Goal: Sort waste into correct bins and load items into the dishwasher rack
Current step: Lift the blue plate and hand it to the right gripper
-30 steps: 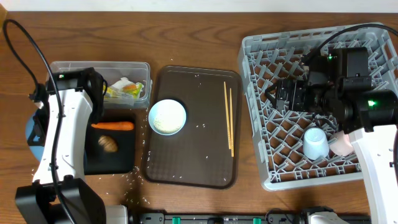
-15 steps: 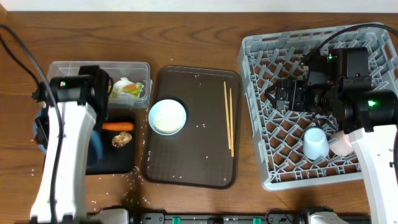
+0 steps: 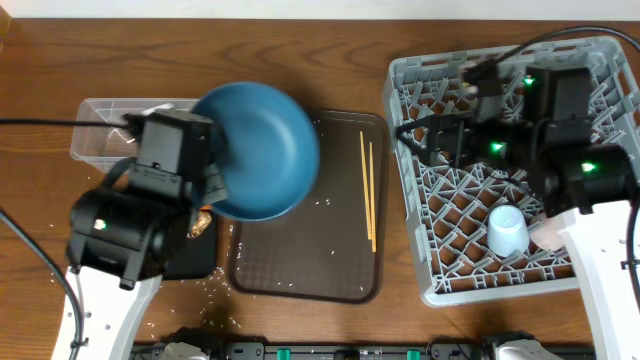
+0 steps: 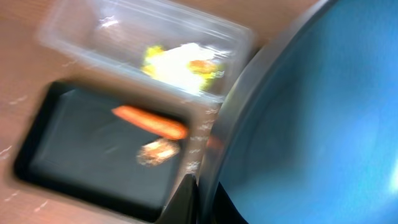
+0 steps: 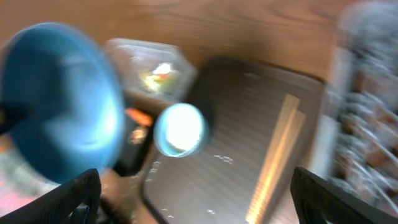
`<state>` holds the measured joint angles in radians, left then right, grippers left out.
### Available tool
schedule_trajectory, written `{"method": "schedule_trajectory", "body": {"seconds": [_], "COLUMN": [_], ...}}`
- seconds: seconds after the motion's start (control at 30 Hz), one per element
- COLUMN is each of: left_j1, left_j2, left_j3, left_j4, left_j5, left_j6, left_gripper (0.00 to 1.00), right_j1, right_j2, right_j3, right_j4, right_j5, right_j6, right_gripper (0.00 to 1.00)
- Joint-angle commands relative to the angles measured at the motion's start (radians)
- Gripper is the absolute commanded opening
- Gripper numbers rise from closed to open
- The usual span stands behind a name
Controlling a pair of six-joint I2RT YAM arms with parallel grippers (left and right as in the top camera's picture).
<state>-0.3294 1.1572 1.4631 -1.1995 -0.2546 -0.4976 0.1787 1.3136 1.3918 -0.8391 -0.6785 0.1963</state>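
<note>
My left gripper (image 3: 222, 185) is shut on the rim of the large blue plate (image 3: 265, 150), held tilted above the left part of the brown tray; in the left wrist view the rim sits between the jaws of that gripper (image 4: 200, 199). The white bowl (image 5: 180, 129) is hidden under the plate from overhead. The chopsticks (image 3: 368, 190) lie on the tray. My right gripper (image 3: 420, 140) hangs open and empty over the grey rack (image 3: 410, 80), which holds a light-blue cup (image 3: 507, 230) and a pink cup (image 3: 548, 235). Carrot (image 4: 149, 122) and brown lump (image 4: 155, 151) lie in the black tray (image 4: 74, 162).
The clear tub (image 3: 100, 130) at the far left holds tissue and wrapper (image 4: 180, 62). The brown serving tray (image 3: 320, 260) lies between the bins and the rack. Loose rice grains (image 3: 215, 280) dot the table near the black tray's corner.
The left arm has lifted the blue plate from the far left and swung it right, over the bowl. The right gripper has shifted towards the rack's far-left part.
</note>
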Motion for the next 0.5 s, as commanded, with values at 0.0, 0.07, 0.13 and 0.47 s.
{"method": "schedule_trajectory", "body": {"seconds": [0.0, 0.07, 0.13, 0.47], "left_j1": [-0.068, -0.102, -0.121, -0.169], "left_j2": [0.006, 0.016, 0.028, 0.037], "left_j3": [0.019, 0.019, 0.019, 0.019], "left_j4": [0.054, 0.091, 0.111, 0.155], "left_j5": [0.086, 0.086, 0.087, 0.088], "left_j6": [0.035, 0.038, 0.041, 0.042], "left_gripper": [0.06, 0.06, 0.06, 0.06], "right_j1": [0.096, 0.158, 0.219, 0.371], "right_j2": [0.002, 0.002, 0.002, 0.016], "right_j3": [0.001, 0.001, 0.001, 0.001], "right_j4": [0.043, 0.051, 0.051, 0.028], "right_j5": [-0.115, -0.040, 0.070, 0.608], "right_j6": [-0.022, -0.017, -0.011, 0.080], "right_gripper": [0.90, 0.89, 0.86, 0.75]}}
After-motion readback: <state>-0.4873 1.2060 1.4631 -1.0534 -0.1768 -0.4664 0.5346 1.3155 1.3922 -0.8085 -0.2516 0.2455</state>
